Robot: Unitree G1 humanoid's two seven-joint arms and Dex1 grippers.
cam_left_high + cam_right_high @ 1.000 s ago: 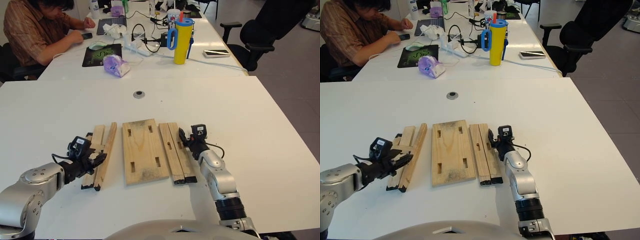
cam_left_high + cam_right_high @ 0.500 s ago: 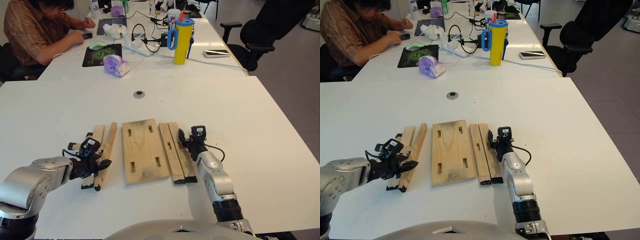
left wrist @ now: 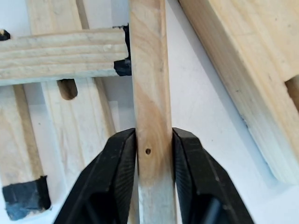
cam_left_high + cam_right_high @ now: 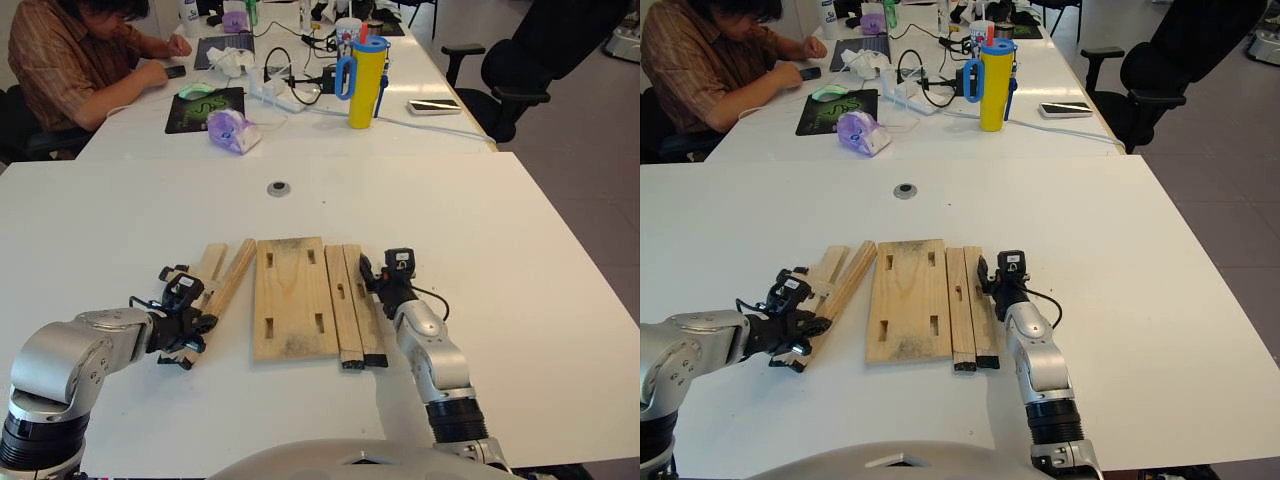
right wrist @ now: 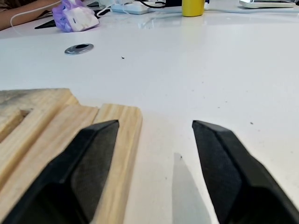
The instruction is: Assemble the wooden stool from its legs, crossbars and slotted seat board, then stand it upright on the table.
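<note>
Left gripper point(image 3: 154, 142) is pinched tight on a slim pale wooden bar point(image 3: 148, 70) with a small drilled hole, slanted left of the flat four-slot wooden seat board point(image 4: 291, 300). I see the right gripper point(image 5: 154, 123) spread wide and empty beside two long pale bars point(image 4: 352, 300) right of the seat board.

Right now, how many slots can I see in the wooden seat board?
4. On the slotted seat board: two at its far end, left and right; two at its near end, left and right. None looks hidden.
</note>
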